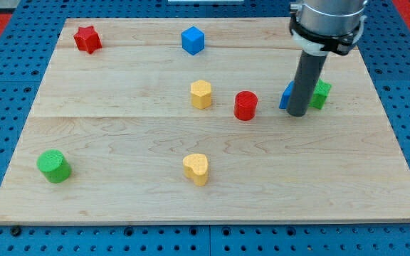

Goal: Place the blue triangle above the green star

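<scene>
The blue triangle (286,97) lies at the view's right, mostly hidden behind my rod; only its left edge shows. The green star (322,94) sits just to its right, partly hidden by the rod too. My tip (297,114) rests on the board right in front of both, at the gap between them and a little towards the view's bottom. Whether the two blocks touch is hidden.
A red cylinder (245,105) stands left of my tip. A yellow hexagon (201,94) is further left. A blue cube (192,40) and a red star (87,39) sit near the top edge. A yellow heart (196,168) and a green cylinder (53,166) lie lower down.
</scene>
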Robot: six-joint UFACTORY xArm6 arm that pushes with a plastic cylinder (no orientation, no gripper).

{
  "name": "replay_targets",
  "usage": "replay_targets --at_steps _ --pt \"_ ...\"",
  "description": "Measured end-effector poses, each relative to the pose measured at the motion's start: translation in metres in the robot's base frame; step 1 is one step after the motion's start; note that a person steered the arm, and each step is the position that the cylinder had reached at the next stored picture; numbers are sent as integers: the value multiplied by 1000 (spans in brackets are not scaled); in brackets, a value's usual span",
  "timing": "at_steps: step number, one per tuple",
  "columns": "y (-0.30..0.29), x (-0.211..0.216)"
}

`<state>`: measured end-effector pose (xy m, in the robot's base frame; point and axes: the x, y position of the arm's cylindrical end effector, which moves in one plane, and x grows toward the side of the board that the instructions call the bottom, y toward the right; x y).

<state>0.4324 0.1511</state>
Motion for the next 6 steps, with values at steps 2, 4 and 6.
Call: replay_targets --at_steps 2,4,6 --pt "-21 -70" --pt "-60 -103" --pt "-90 -135"
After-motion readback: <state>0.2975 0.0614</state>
